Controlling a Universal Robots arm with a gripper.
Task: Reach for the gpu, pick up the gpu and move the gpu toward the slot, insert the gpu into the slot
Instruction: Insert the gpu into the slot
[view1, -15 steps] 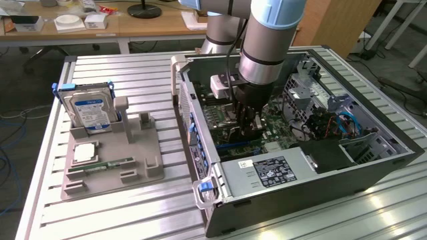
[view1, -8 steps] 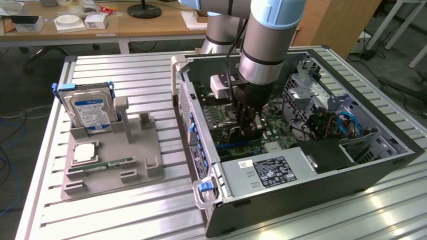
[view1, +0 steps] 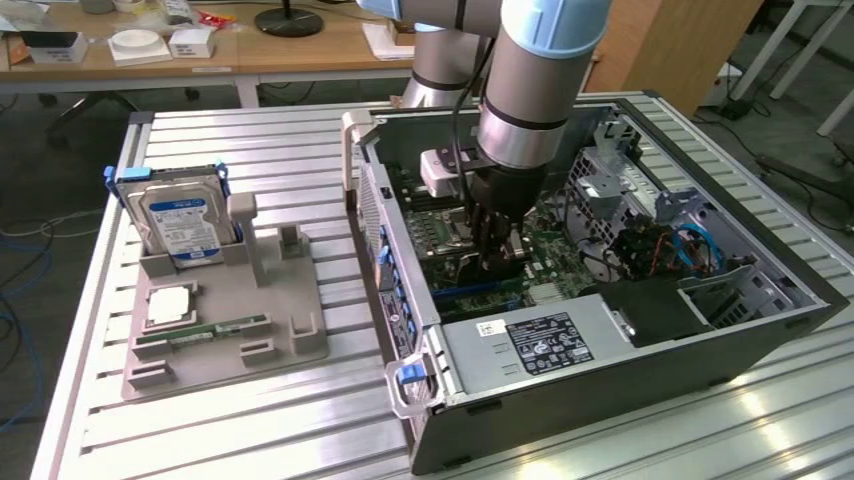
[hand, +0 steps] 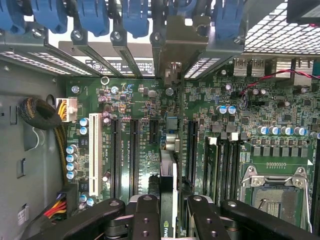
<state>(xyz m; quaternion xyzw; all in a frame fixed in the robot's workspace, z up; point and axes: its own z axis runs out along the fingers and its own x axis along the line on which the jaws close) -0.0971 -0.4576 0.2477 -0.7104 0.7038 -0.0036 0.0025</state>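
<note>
My gripper (view1: 497, 262) reaches down into the open computer case (view1: 747, 330), low over the motherboard (hand: 135, 100). In the wrist view the gripper (hand: 172, 212) is shut on the gpu (hand: 168, 175). The card shows edge-on between the black fingers (hand: 147, 215). Its silver end bracket (hand: 172, 45) stands against the case's rear openings. The card sits upright between the black expansion connectors, in line with the blue slot (view1: 463, 292) that shows just beside the gripper in the exterior view. I cannot tell whether its edge is seated, and the slot lies hidden under the card in the wrist view.
The silver processor socket (hand: 277, 192) and the black memory slots (hand: 225, 165) lie beside the card, as does a white connector (hand: 93, 150). The power supply (view1: 541, 345) fills the case's near corner. On the exterior view's left, a grey holder (view1: 254, 330) carries a hard drive (view1: 187, 225) and a memory stick (view1: 220, 327).
</note>
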